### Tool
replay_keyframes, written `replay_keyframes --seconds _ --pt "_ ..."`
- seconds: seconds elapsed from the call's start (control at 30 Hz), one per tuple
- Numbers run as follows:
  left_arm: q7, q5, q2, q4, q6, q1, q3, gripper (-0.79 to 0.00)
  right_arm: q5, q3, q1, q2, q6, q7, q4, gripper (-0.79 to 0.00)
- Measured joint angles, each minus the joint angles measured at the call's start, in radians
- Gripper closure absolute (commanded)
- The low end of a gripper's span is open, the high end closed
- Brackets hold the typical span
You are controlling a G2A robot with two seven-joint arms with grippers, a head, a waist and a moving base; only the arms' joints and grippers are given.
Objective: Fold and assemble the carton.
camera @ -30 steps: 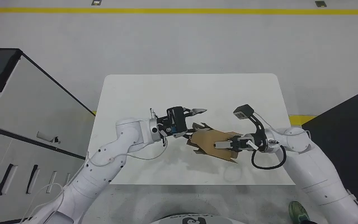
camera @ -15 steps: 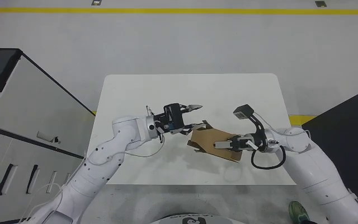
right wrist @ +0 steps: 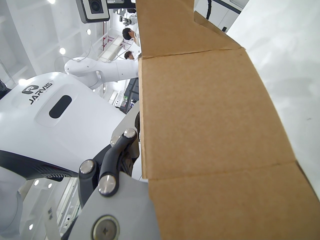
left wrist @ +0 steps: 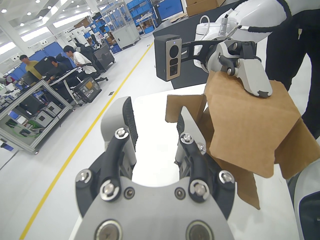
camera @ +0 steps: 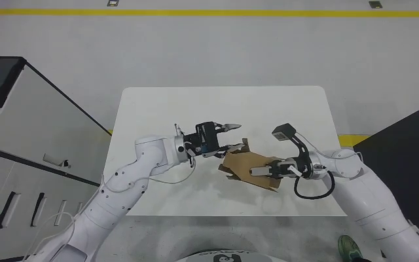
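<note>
Right pincer (camera: 256, 169) clamps carton (camera: 243, 164) over table (camera: 275, 111); left pincer (left wrist: 155, 111) spread alongside

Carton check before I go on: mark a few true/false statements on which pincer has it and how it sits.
1. The right pincer is shut on the carton. True.
2. The left pincer is clamped on a flap. False: it is open, beside the carton's flaps.
3. The carton lies flat and unfolded. False: it is partly folded, with flaps sticking out.
4. The carton is over the robot-side half of the table. True.
</note>
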Motion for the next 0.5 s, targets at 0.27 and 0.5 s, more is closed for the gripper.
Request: replay_keyframes --seconds 0.27,0.5 --pt "0.000 -0.007 -0.006 0.019 0.014 -0.018 0.008 -0.446 0.002 -0.007 0.004 0.008 -0.009 -0.009 0.003 0.000" --pt "-0.006 0.009 0.009 0.001 0.034 0.005 -0.073 -0.680 0.028 0.005 0.000 0.016 -0.017 -0.017 0.013 0.000"
